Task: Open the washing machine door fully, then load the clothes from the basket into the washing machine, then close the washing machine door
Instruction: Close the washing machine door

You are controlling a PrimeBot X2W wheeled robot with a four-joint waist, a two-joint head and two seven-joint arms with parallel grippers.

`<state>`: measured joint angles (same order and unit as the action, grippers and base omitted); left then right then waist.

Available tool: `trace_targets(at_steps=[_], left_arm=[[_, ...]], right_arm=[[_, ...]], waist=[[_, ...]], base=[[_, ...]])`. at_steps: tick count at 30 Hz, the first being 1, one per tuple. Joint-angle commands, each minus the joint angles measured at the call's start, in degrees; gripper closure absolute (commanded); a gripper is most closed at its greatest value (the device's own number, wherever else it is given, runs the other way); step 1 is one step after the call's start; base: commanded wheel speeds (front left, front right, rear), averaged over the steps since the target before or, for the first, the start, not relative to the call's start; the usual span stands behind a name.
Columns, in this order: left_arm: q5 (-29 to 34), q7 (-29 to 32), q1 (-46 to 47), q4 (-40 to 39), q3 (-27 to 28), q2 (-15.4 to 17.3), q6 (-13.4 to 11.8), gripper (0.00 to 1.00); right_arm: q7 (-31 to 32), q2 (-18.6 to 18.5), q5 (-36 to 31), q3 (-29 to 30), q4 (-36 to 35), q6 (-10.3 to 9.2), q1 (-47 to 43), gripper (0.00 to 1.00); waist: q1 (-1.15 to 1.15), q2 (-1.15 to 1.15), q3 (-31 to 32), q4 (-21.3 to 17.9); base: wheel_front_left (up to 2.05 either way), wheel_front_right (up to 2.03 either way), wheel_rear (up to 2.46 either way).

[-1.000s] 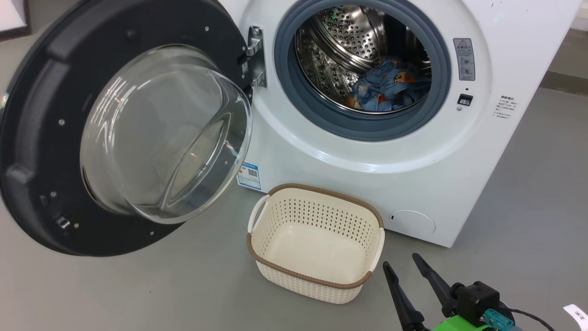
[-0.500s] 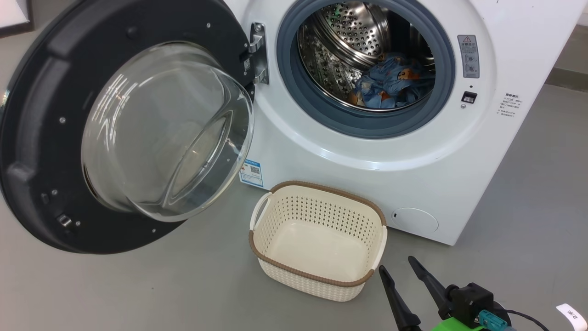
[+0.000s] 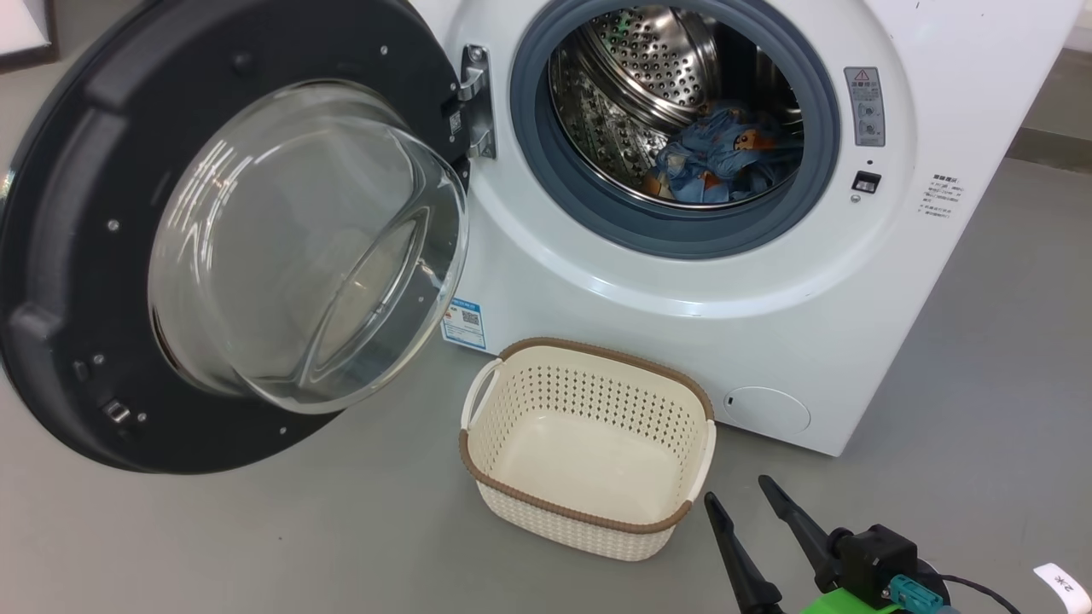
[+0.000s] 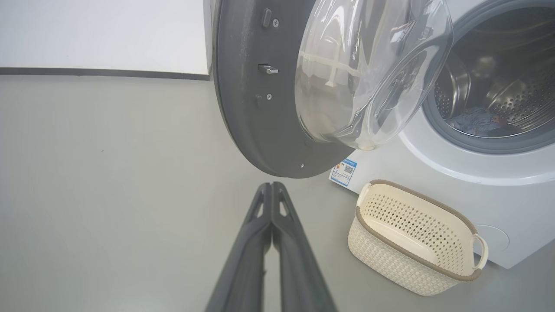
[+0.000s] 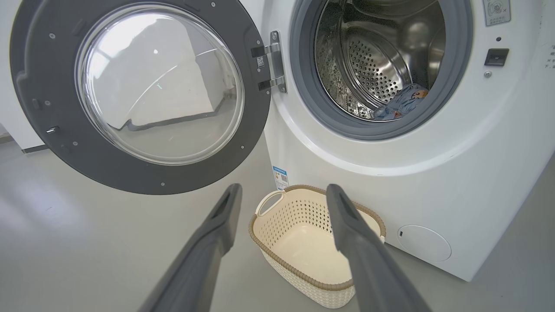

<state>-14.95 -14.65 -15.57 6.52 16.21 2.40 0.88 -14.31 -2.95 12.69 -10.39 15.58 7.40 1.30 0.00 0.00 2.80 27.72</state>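
In the left wrist view the left gripper (image 4: pixel 272 186) is being held low over the grey floor (image 4: pixel 108 173), its two fingers being pressed together with nothing gripped between them. In the head view the right gripper (image 3: pixel 736 490) is being held at the lower right with its fingers spread apart and nothing grasped; in the right wrist view the basket (image 3: pixel 563 522) is being framed through that gap. The basket is being shown standing on the floor just in front of the washing machine (image 3: pixel 682 341), near its round flap (image 3: pixel 768 412) and blue sticker (image 3: pixel 462 324), with its cream bottom bare. Beyond it the clothes (image 3: pixel 725 158) are being held low in the steel drum (image 3: pixel 648 60). The washing machine door (image 3: pixel 68 256) is being held wide open on its hinge (image 3: pixel 478 102), its glass bowl jutting between the left gripper and the drum. Farthest off, a white wall (image 4: pixel 99 30) with dark skirting is being shown in the left wrist view
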Motion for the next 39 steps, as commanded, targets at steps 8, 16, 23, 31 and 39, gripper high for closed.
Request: trace_targets(at_steps=[8, 16, 23, 31, 39], left_arm=[[0.6, -0.3, 3.3, -3.2, 4.8, 0.5, 1.9, 1.0], [1.8, -0.3, 8.8, -9.2, 9.7, 1.5, 4.4, 1.0], [0.9, -0.3, 14.2, -9.5, 13.4, 3.6, 5.5, 1.0], [-8.0, -0.3, 21.7, -1.2, 18.1, 7.3, 6.4, 1.0], [-28.3, -0.3, 27.8, 10.7, 17.4, 18.8, 6.6, 1.0]], right_arm=[[-0.7, 0.1, 0.4, -1.0, -1.4, 0.09, 1.5, 0.0], [-0.7, 0.1, 0.4, -1.2, -1.8, 0.09, 1.4, 0.0], [-0.7, 0.1, 0.1, -1.3, -1.8, 0.09, 1.6, 0.0], [-0.7, 0.1, -0.3, -1.4, -1.5, 0.09, 2.2, 0.0], [-0.7, 0.1, -1.1, -1.8, -0.9, 0.09, 3.5, 0.0]], waist=[[0.0, 0.0, 0.1, -0.3], [0.0, 0.0, -0.1, -1.4], [0.0, 0.0, -0.7, -2.7], [0.0, 0.0, -1.6, -4.2], [0.0, 0.0, -3.2, -6.5]], base=[[0.0, 0.0, 0.0], [0.0, 0.0, 0.0], [0.0, 0.0, 0.0], [0.0, 0.0, 0.0], [0.0, 0.0, 0.0]])
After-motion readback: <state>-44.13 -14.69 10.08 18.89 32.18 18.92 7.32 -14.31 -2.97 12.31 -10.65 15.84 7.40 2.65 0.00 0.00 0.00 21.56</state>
